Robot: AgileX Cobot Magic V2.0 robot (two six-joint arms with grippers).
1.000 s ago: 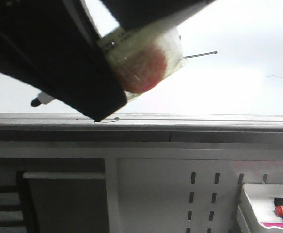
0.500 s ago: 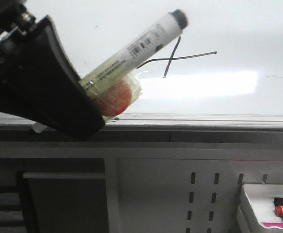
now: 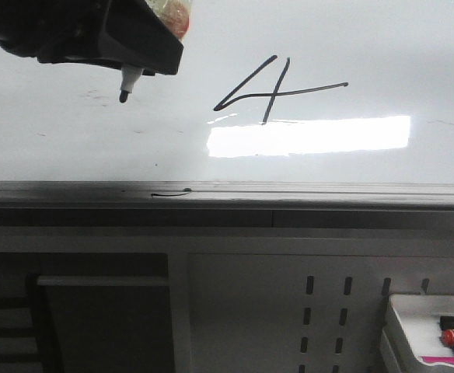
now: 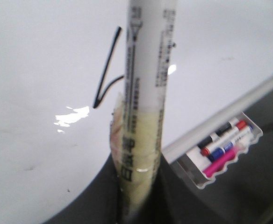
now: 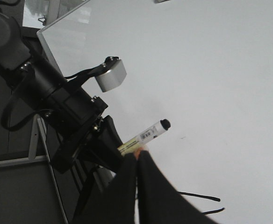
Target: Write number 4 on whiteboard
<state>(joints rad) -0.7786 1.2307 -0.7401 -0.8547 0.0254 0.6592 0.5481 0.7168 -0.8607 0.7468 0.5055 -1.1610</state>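
Since the earlier frame, left gripper point(image 3: 145, 35) has shifted to the upper left of the frame, pinching the marker point(image 3: 130, 81); right gripper point(image 5: 137, 158) fingers are pressed together. The number 4 point(image 3: 270, 89) sits upper centre on the whiteboard point(image 3: 382, 62).

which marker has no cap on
The marker held in the left gripper, bare black tip showing; those in the tray are capped.

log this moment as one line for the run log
left gripper: shut on marker, tip off board | number 4: drawn on whiteboard | right gripper: shut, empty
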